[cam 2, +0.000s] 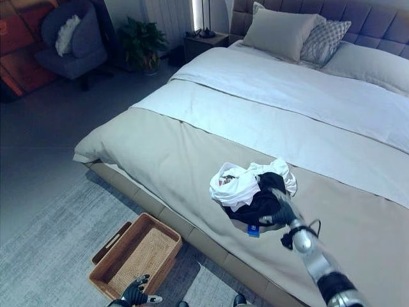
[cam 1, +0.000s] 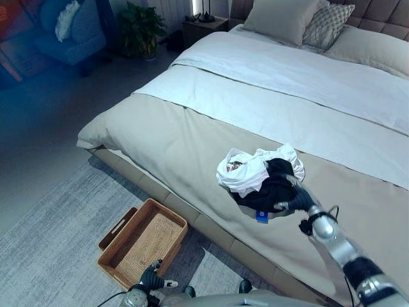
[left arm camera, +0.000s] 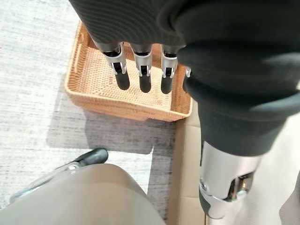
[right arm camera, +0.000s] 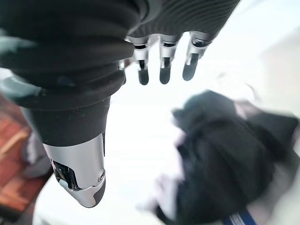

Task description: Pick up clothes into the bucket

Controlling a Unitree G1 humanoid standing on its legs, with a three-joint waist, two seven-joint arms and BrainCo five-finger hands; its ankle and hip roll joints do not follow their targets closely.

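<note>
Over the bed, right hand (cam 1: 297,198) fingers straight, above clothes (cam 1: 259,176), left hand (cam 1: 151,279) relaxed

A large bed (cam 1: 211,137) with a beige cover near and white sheets farther back runs across the scene to the right, ending at a tufted headboard (cam 1: 377,13) at the far right. Three pillows (cam 1: 281,19) lean there, a checked one between two plain ones. At the far left stand a blue armchair (cam 1: 70,29), a potted plant (cam 1: 139,29) and a nightstand (cam 1: 203,27), and a grey rug (cam 1: 57,236) covers the near floor.
</note>
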